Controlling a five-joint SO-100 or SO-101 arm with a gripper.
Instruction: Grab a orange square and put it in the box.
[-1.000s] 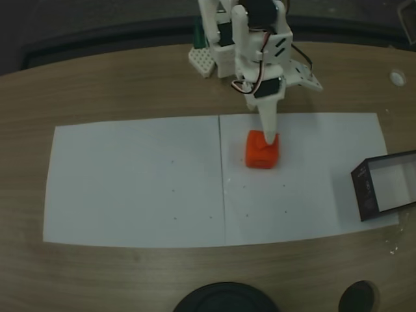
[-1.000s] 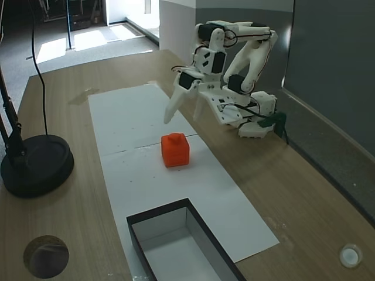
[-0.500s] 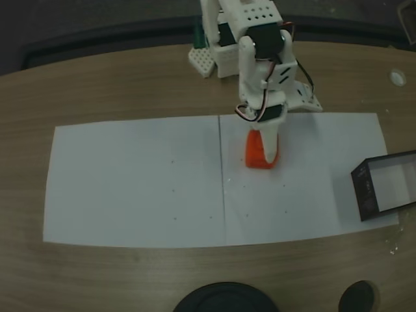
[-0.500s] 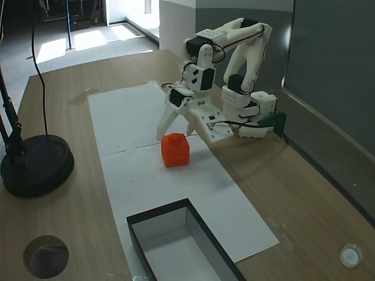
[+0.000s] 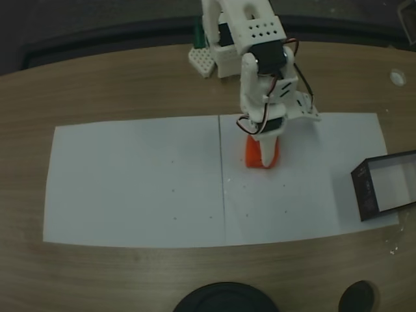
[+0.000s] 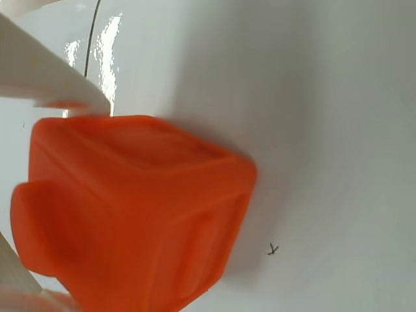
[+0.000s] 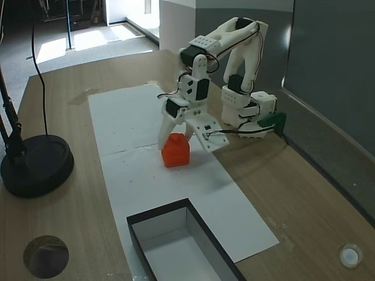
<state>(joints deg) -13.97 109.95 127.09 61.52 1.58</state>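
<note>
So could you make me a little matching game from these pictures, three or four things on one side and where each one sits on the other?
Things:
1. orange cube
2. black-walled box
3. gripper
4. round black lamp base

Places:
A. on the bare wood, off the paper
B. at the paper's end, empty
C. mid-paper, between two white fingers
D. lowered, open, straddling the cube

Pairs: 1-C, 2-B, 3-D, 4-A

wood table [image 5: 130, 91] | white paper sheets [image 5: 136, 182] | black lamp base [image 7: 36, 164]
</note>
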